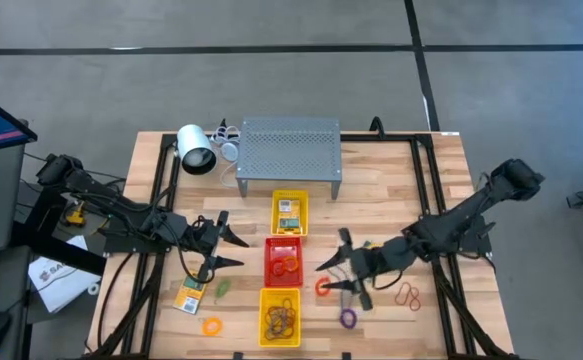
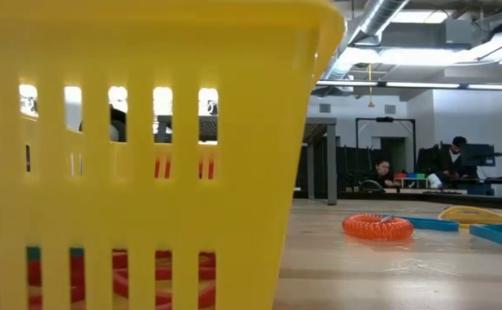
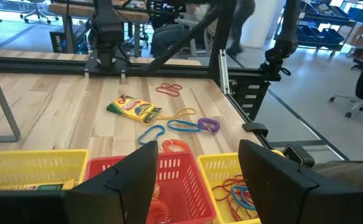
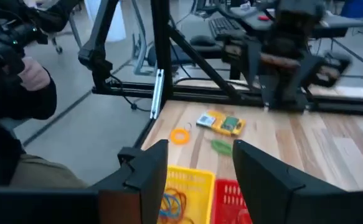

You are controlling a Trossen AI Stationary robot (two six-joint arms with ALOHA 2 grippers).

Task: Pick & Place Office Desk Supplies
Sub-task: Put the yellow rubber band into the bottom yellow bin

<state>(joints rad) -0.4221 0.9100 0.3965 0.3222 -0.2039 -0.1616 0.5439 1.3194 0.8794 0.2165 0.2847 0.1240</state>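
On the desk [image 1: 391,190] several bands sit in the trays [image 1: 280,316], yet a card packet [image 1: 189,297] and loose rings [image 1: 348,319] remain out, while both hands, left hand [image 1: 233,250] and right hand [image 1: 338,275], hover spread and empty.

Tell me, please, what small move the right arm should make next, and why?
Probably draw the right tool back and lower it onto the yellow-green crayon packet on the right: its fingers stand apart with nothing between them, and the packet lies loose on the table, outside the red tray.
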